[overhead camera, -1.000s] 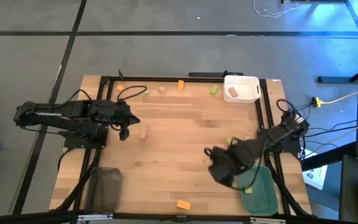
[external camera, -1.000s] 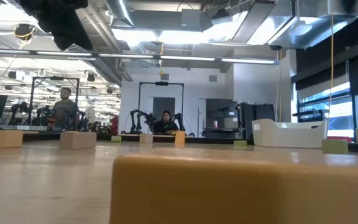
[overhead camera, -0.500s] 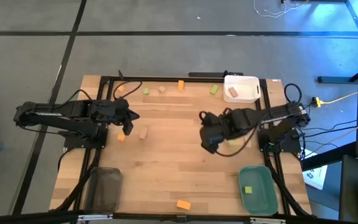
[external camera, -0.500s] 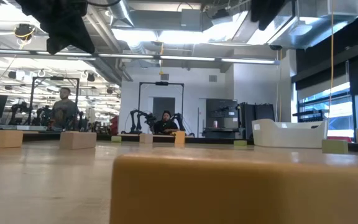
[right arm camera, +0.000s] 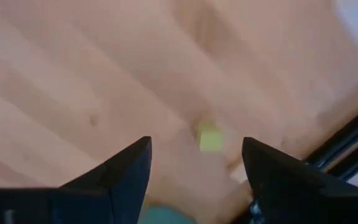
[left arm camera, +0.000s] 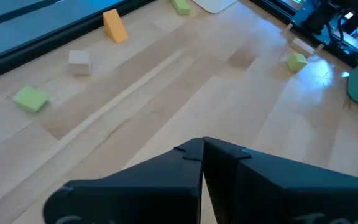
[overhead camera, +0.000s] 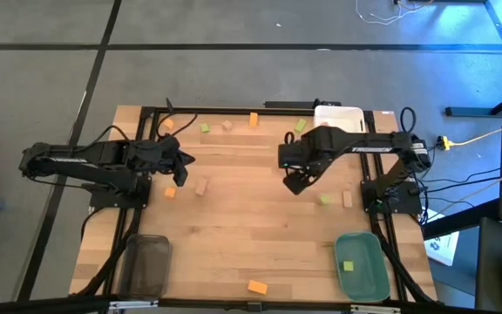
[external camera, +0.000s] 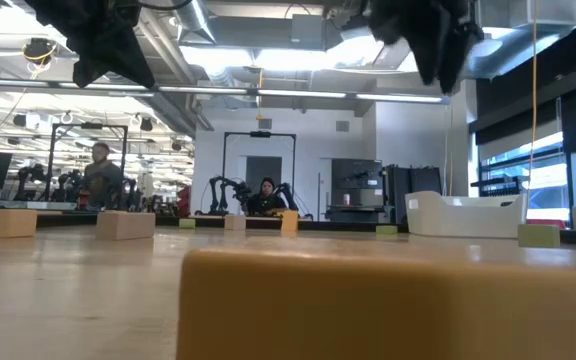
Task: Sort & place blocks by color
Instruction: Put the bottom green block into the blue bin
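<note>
Blocks lie scattered on the wooden table [overhead camera: 251, 235]. An orange block [overhead camera: 170, 192] and a tan block [overhead camera: 201, 186] rest just near of my left gripper [overhead camera: 186, 162], which is shut and empty [left arm camera: 202, 149]. My right gripper [overhead camera: 293, 181] hangs open above mid-table, pointing down, with a green block [right arm camera: 209, 138] on the table far below between its fingers. That green block [overhead camera: 325, 199] lies beside a tan block [overhead camera: 347, 199]. Another green block [overhead camera: 348, 266] lies in the green tray [overhead camera: 373, 283].
Along the far edge lie orange [overhead camera: 254, 119], tan [overhead camera: 227, 126] and green [overhead camera: 205, 127] blocks. The white tray [overhead camera: 338, 115] is at the far right, the grey tray [overhead camera: 146, 266] at the near left. An orange block [overhead camera: 256, 286] sits by the near edge.
My right gripper has swung away from the green tray toward the far edge and the table's middle, staying open; a green block now shows in that tray. My left wrist has rolled in place, and the orange block beside it has come into view.
</note>
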Motion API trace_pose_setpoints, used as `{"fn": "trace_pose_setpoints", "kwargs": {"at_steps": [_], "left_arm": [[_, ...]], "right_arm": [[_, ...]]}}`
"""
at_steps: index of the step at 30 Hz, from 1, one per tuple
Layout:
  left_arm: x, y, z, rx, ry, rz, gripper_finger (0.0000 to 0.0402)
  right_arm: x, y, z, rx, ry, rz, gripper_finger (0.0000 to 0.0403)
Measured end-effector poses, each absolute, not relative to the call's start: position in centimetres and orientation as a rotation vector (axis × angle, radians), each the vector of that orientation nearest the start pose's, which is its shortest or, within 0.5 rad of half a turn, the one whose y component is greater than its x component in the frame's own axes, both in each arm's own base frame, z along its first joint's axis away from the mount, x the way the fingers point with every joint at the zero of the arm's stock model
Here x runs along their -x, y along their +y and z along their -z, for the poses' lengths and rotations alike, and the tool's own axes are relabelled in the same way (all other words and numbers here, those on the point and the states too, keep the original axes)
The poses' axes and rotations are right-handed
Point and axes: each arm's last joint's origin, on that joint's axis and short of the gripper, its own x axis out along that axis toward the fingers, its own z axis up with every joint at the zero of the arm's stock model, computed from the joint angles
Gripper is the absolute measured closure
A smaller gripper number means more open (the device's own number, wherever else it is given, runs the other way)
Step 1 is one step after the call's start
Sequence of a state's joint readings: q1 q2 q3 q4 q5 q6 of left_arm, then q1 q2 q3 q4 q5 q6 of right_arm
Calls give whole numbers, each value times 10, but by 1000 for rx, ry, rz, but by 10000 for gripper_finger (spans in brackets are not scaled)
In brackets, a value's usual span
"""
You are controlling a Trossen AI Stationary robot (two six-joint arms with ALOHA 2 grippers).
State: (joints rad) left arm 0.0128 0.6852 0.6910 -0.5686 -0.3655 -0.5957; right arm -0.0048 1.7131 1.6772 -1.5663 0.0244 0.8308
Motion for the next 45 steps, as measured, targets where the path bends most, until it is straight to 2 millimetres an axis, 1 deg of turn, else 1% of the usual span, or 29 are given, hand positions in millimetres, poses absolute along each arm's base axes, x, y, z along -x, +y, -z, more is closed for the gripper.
{"fn": "trace_pose_setpoints", "kwargs": {"at_steps": [4,7,11,14,17,21,25,29,35,41,45], "left_arm": [[-140,12,-281,474,428,-521,398],[-140,12,-281,473,428,-521,400],[-140,12,-281,473,428,-520,399],[-140,12,-282,473,428,-520,398],[-140,12,-281,472,431,-513,400],[-141,11,-282,419,455,-460,399],[-142,9,-282,402,464,-400,400],[-143,10,-284,406,442,-396,399],[-144,10,-285,408,431,-396,401],[-144,10,-286,409,424,-395,401],[-144,10,-286,411,416,-393,399]], "right_arm": [[-296,-6,-292,-685,1613,645,153],[-289,-9,-267,-675,1702,680,153],[-278,-12,-241,-674,1807,658,153],[-274,-15,-222,-670,1817,638,153],[-271,-17,-203,-689,1815,581,153],[-268,-18,-184,-725,1800,522,153],[-262,-18,-173,-721,1813,523,153],[-258,-17,-168,-721,1825,529,153],[-259,-17,-162,-720,1790,512,153],[-252,-18,-153,-698,1812,543,153],[-250,-17,-147,-703,1798,535,153]]}}
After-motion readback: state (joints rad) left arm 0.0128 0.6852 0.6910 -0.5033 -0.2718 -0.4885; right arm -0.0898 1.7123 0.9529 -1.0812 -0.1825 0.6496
